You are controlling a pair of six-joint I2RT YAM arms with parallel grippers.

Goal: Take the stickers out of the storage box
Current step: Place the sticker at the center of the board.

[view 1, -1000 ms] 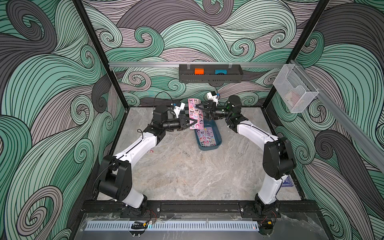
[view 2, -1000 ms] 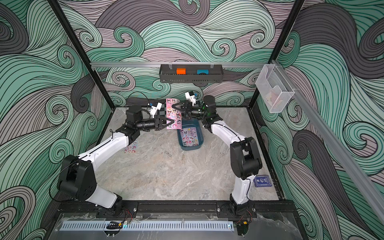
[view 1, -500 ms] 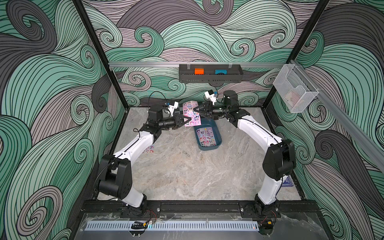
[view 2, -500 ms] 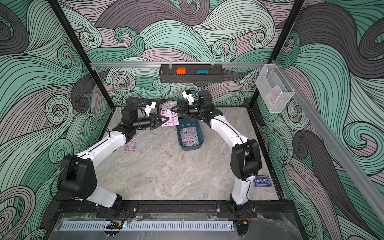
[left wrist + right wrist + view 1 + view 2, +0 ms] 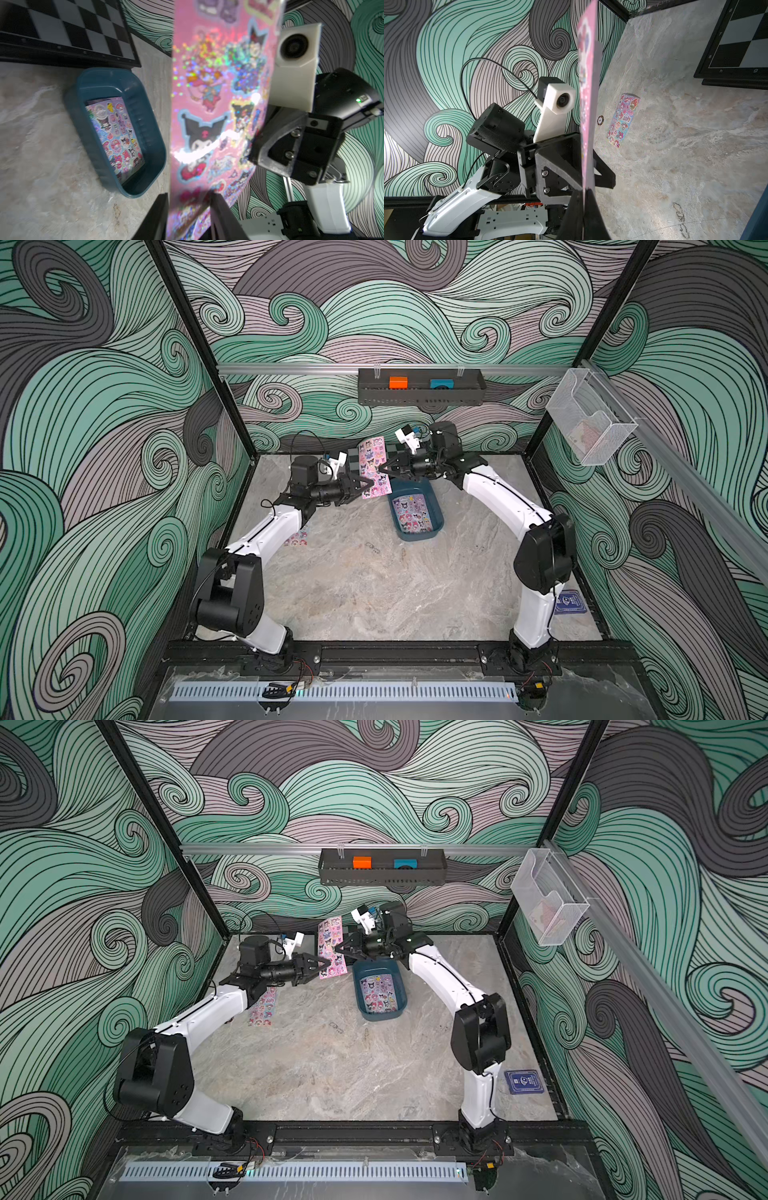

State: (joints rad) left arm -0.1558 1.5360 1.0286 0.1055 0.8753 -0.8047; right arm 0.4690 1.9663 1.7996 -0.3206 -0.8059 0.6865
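A pink sticker sheet point(image 5: 374, 466) point(image 5: 331, 946) stands upright in the air just behind and left of the dark teal storage box point(image 5: 415, 536) point(image 5: 380, 1016). My right gripper point(image 5: 381, 467) point(image 5: 583, 192) is shut on its edge. My left gripper point(image 5: 368, 483) point(image 5: 189, 196) faces it from the other side, and its jaws stand apart around the sheet point(image 5: 218, 104). More stickers point(image 5: 411, 514) point(image 5: 116, 137) lie flat in the box. Another sheet point(image 5: 262, 1006) point(image 5: 623, 120) lies on the table under my left arm.
A chessboard point(image 5: 72, 25) point(image 5: 741, 41) lies behind the box by the back wall. The back wall carries a black tray point(image 5: 419, 396), the right wall a clear bin point(image 5: 590, 423). A dark blue card box point(image 5: 523, 1081) lies by my right arm's base. A small chip point(image 5: 600, 120) lies near the loose sheet.
My right gripper has shut on the raised sheet. My left gripper, which was shut on it, has parted its jaws. The sheet has shifted slightly left.
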